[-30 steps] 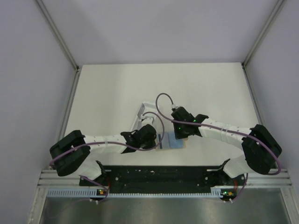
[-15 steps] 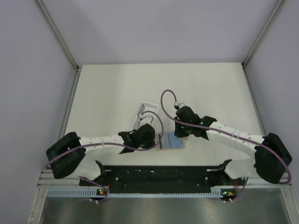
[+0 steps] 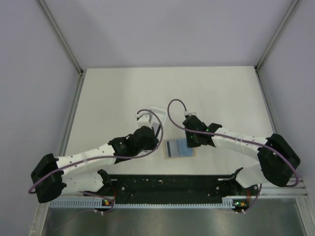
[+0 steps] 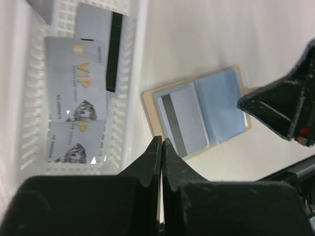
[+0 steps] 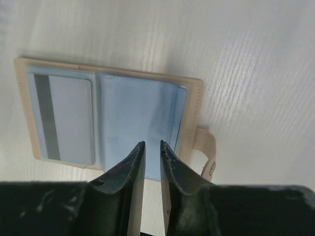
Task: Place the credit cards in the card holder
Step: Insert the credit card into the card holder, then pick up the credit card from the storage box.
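Observation:
The tan card holder (image 3: 177,148) lies open on the table, light blue inside (image 5: 138,110), its snap tab (image 5: 205,147) on the right. One grey credit card (image 5: 70,117) with a dark stripe sits in its left pocket. More credit cards (image 4: 76,83) lie in the clear tray (image 4: 129,118), one turned stripe up (image 4: 101,34). My left gripper (image 4: 161,141) is shut and empty, hovering between the tray and the holder. My right gripper (image 5: 151,144) hangs over the holder's blue pocket, its jaws a narrow gap apart with nothing between them.
The clear tray (image 3: 155,111) is mostly hidden under the left arm in the top view. The right gripper's black body (image 4: 280,110) stands just beyond the holder's far edge. Grey walls (image 3: 59,64) enclose the white table on three sides.
My left gripper has risen higher above the table, still shut. The right gripper's jaws have parted a little.

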Controlling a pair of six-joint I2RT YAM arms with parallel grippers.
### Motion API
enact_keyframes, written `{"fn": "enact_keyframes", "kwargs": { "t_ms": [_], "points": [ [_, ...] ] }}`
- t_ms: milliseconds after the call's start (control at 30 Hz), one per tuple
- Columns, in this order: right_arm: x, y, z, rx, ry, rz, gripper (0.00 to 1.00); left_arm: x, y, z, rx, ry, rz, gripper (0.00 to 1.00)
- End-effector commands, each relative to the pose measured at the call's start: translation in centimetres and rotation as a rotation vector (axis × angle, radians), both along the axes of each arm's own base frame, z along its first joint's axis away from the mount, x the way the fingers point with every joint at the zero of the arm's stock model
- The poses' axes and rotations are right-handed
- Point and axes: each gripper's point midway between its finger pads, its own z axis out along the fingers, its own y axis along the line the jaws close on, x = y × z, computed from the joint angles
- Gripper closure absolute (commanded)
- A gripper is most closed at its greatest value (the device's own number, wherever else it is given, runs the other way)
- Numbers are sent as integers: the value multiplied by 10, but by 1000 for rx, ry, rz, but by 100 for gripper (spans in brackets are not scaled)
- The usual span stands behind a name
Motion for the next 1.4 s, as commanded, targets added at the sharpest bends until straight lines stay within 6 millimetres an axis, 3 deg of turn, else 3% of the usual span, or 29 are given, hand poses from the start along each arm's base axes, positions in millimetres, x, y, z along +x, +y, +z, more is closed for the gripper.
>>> {"fn": "enact_keyframes", "kwargs": {
  "t_ms": [0,133,233,400,567,633,833,1100,1367],
  "points": [
    [24,37,65,194,-175,70,73,24,40,16,21,-49,172,95],
    [31,85,113,384,-228,211,56,43,81,17,-22,-53,298,85],
    [42,112,131,410,-212,278,56,53,103,16,-5,-56,356,83],
    [57,156,141,474,-160,368,59,59,127,5,84,-27,434,82],
    [81,183,129,446,-149,411,59,57,124,-12,74,18,409,83],
    [93,192,116,421,-130,393,59,58,121,-12,55,14,402,83],
    [131,217,107,421,-122,241,53,63,117,-8,42,5,387,87],
    [163,216,83,336,-101,24,43,60,117,-3,26,-5,374,87],
    [170,221,58,292,-65,-1,41,60,116,-1,19,-8,367,89]
  ]
}}
